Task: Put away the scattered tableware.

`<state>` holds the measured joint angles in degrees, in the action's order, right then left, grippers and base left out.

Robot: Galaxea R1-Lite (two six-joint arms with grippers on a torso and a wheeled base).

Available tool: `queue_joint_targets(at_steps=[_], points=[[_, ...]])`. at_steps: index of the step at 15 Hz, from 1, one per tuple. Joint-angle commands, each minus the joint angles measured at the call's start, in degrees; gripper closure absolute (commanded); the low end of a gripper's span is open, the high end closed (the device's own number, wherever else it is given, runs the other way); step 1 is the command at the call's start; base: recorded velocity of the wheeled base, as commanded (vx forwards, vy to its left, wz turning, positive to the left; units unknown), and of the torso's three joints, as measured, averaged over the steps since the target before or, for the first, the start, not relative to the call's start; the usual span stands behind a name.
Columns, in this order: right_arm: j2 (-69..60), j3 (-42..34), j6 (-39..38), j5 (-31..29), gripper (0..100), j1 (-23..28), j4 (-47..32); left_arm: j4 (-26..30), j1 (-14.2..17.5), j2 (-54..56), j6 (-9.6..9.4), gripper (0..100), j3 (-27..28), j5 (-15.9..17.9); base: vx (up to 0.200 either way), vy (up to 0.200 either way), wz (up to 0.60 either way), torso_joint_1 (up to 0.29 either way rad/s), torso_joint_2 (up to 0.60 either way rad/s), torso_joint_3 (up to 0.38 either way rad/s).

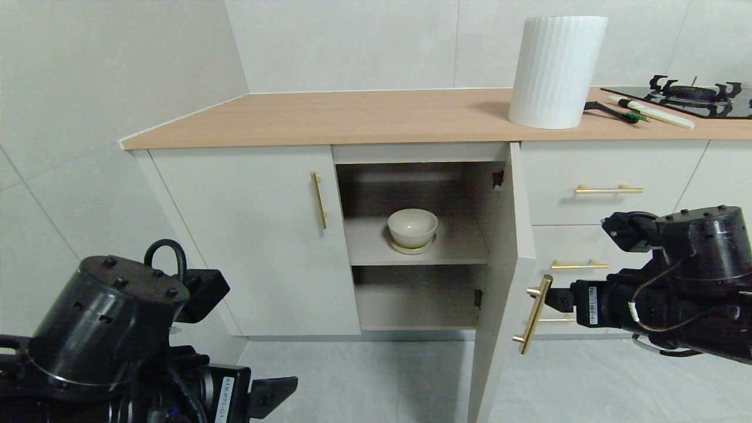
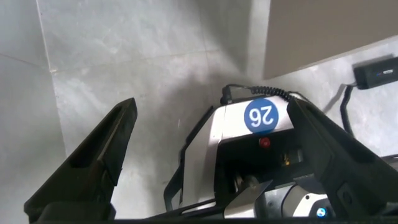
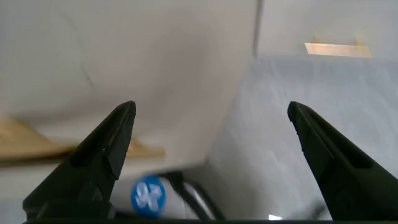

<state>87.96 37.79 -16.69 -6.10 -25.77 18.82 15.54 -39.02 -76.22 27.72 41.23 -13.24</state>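
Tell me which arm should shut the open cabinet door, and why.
Right. The right gripper is open beside the gold handle of the open door. The bowl already sits on the shelf. The left gripper hangs low over the floor, well away from that handle.

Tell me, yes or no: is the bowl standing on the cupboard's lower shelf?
No, the bowl sits on a saucer on the upper shelf, above the lower shelf.
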Motion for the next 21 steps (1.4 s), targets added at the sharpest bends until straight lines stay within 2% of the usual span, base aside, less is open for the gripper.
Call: queue_joint_targets(at_steps=[1, 4, 7, 9, 13, 17, 21], points=[[4.7, 2.2, 0.3, 0.0, 0, -1.9, 1.4, -0.3, 0.2, 0.1, 0.14, 0, 0.1, -0.1, 0.000, 0.000, 0.00, 0.000, 0.00, 0.000], [8.8, 7.7, 0.4, 0.6, 0, -3.8, -0.5, -2.2, 0.6, 0.1, 0.23, 0, 0.1, -1.8, 0.000, 0.000, 0.00, 0.000, 0.00, 0.000], [15.6, 17.8, 0.1, 1.3, 0, -4.4, -4.8, -2.4, 1.0, 0.0, 0.14, 0, 0.2, -2.1, 0.000, 0.000, 0.00, 0.000, 0.00, 0.000], [18.0, 18.3, -0.4, 3.3, 0, -4.3, -4.1, -2.8, 1.0, -0.4, 0.14, 0, 0.2, -2.1, 0.000, 0.000, 0.00, 0.000, 0.00, 0.000], [22.7, 18.4, -2.3, 3.2, 0, -4.3, 2.6, -3.1, 1.0, -1.4, -0.12, 0, -0.1, -2.8, 0.000, 0.000, 0.00, 0.000, 0.00, 0.000], [25.3, 18.7, -4.4, 2.9, 0, -4.3, 5.3, -3.1, 1.5, -1.6, -0.48, 0, -0.1, -2.8, 0.200, 0.000, 0.00, 0.000, 0.00, 0.006], [25.6, 18.7, -4.5, 2.9, 0, -4.3, 5.5, -3.1, 1.5, -1.7, -0.48, 0, -0.2, -2.9, 0.000, 0.000, 0.00, 0.000, 0.00, 0.000]])
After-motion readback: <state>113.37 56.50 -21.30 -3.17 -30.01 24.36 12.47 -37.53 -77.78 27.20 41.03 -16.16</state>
